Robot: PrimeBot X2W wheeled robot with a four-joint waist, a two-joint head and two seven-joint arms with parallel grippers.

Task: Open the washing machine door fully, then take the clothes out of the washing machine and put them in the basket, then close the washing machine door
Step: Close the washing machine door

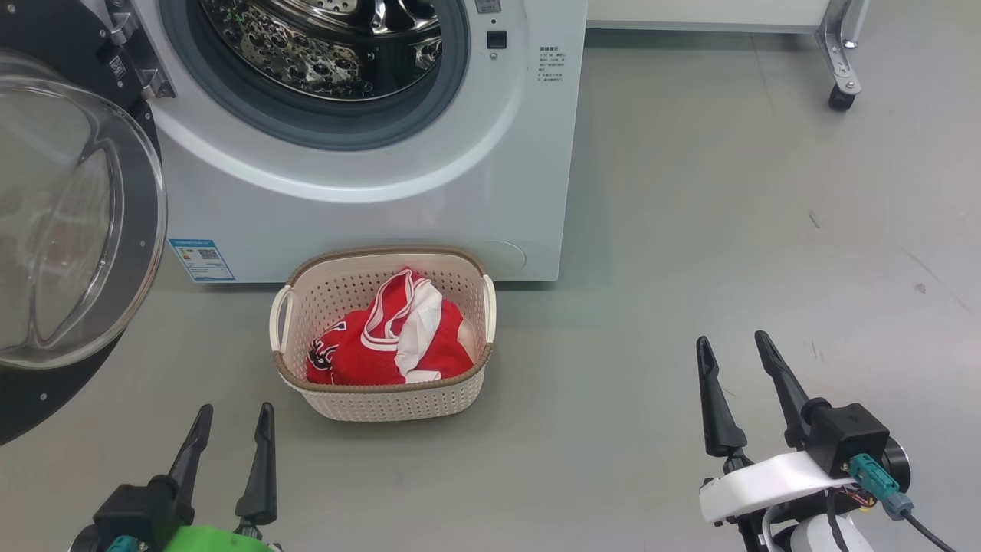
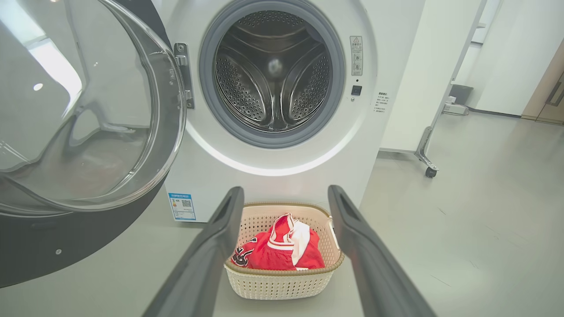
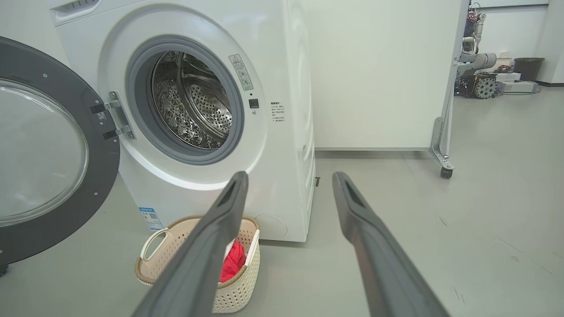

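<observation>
1. Washing machine point(image 1: 368, 176), a white front-loader, at the top of the head view on a grey floor point(image 1: 728, 230); round mouth uncovered, ringed by a grey rubber seal point(image 1: 345, 136), with the perforated steel drum point(image 1: 322, 46) in plain sight behind it
2. Washing machine door point(image 1: 69, 222) swung wide open to the left of that mouth, hung on a hinge point(image 1: 153, 80) at the machine's left edge; bulging clear glass bowl in the middle, wide black rim around it
3. Basket point(image 1: 398, 402) on the floor just in front of the machine, below the mouth; cream perforated walls, brown woven-look rim, a handle at each short side
4. Clothes point(image 1: 375, 345) inside the basket: crumpled red jersey fabric with white trim, a bit of dark lettering at the left end
5. Small blue label point(image 1: 201, 261) low on the machine's front, to the left of the basket
6. Left gripper point(image 1: 236, 408) at the lower left of the head view, fingers apart and holding nothing, over bare floor, near the basket's front left corner yet apart from it
7. Right gripper point(image 1: 730, 337) at the lower right, fingers likewise spread and holding nothing, well apart from basket and machine
8. Past the machine on the right, a white panel point(image 1: 705, 11) on a metal foot with a castor wheel point(image 1: 841, 98)
</observation>
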